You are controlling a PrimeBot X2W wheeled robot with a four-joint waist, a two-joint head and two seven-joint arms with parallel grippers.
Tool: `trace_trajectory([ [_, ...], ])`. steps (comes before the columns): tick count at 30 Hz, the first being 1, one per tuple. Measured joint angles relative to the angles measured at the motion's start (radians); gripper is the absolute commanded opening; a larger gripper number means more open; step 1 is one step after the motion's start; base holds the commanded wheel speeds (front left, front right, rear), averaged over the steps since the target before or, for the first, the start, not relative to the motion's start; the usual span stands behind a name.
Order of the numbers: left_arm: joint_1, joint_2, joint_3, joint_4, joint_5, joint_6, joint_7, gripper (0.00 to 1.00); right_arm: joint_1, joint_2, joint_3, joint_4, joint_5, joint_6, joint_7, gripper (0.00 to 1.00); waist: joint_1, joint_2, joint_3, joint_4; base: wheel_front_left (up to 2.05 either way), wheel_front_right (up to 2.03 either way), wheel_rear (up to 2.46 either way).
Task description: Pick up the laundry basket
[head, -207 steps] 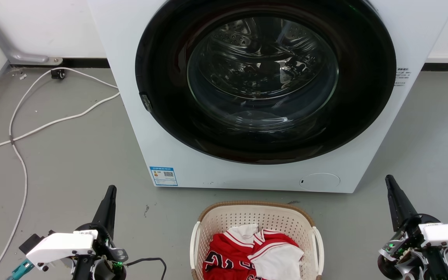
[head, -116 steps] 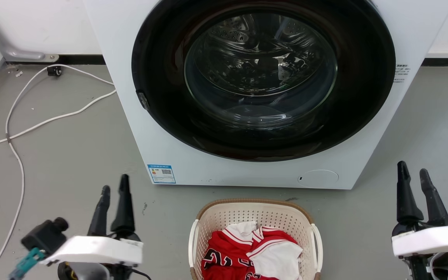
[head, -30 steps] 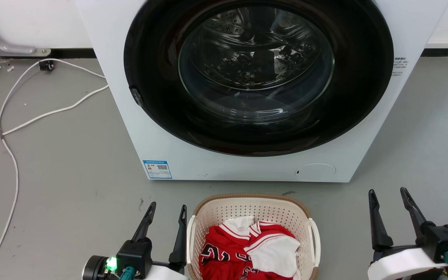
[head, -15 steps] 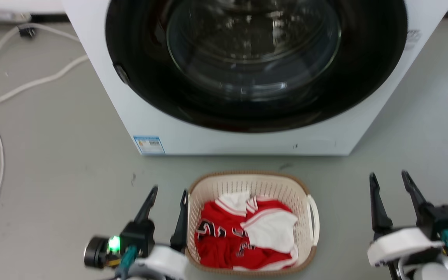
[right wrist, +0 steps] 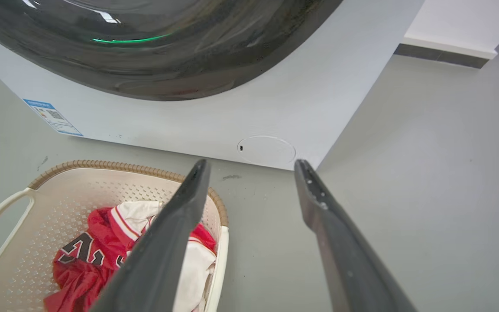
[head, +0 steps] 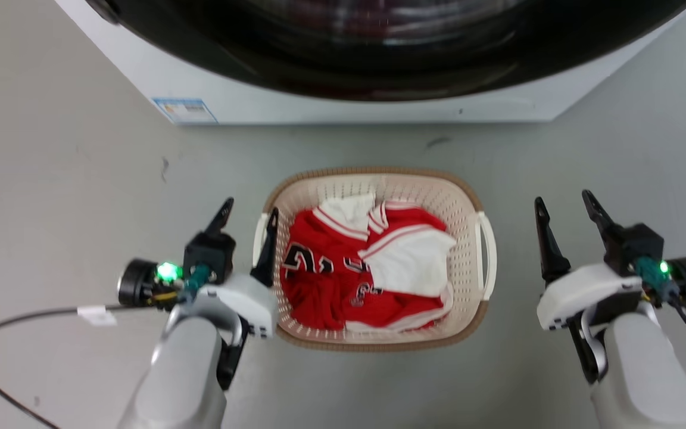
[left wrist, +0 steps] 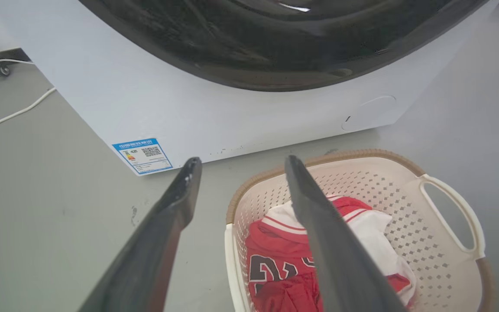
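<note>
The laundry basket (head: 432, 190) stands on the grey floor before the washing machine, cream with a brown rim and holding red and white jerseys (head: 349, 262). My left gripper (head: 249, 207) is open above its left handle (head: 258, 235), one finger over the inside and one outside. In the left wrist view the left gripper (left wrist: 241, 159) spans the near rim of the basket (left wrist: 405, 203). My right gripper (head: 563, 199) is open, apart from the right handle (head: 489, 250). In the right wrist view the right gripper (right wrist: 252, 164) sits right of the basket (right wrist: 59, 190).
The white washing machine (head: 319, 107) with its dark round door stands just beyond the basket. A black cable (head: 21, 316) trails from my left wrist over the floor. A white cord (left wrist: 11, 115) lies on the floor to the machine's left.
The head camera has tilted down, so the whole basket shows. Both grippers went from shut to open, the left one moved in to the basket's left handle, and the right one came slightly nearer.
</note>
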Motion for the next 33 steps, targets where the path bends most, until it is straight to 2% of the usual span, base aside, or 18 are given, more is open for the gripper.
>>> trace_trajectory([
  [16, -0.331, 0.028, -0.021, 0.459, -0.014, -0.049, 0.0, 1.0, -0.294, 0.0, 0.051, 0.424, 0.041, 0.0, 0.078, 1.0, 0.0, 0.0, 0.229, 0.002, 0.0, 0.0, 0.0],
  [19, -0.384, 0.02, -0.037, 0.535, -0.027, -0.058, 0.02, 1.0, -0.336, 0.001, 0.073, 0.484, 0.094, 0.0, 0.093, 1.0, -0.0001, -0.0001, 0.256, 0.008, 0.0, 0.0, 0.0],
  [26, -0.481, 0.007, -0.096, 0.644, -0.067, -0.066, 0.075, 1.0, -0.42, 0.001, 0.082, 0.608, 0.095, 0.0, 0.154, 1.0, -0.0001, 0.0, 0.302, 0.015, 0.0, 0.0, 0.0],
  [33, -0.529, -0.003, -0.185, 0.687, -0.15, -0.067, 0.139, 1.0, -0.493, 0.0, 0.088, 0.694, 0.1, 0.0, 0.203, 1.0, -0.0001, 0.0, 0.33, 0.015, 0.0, 0.0, 0.0],
])
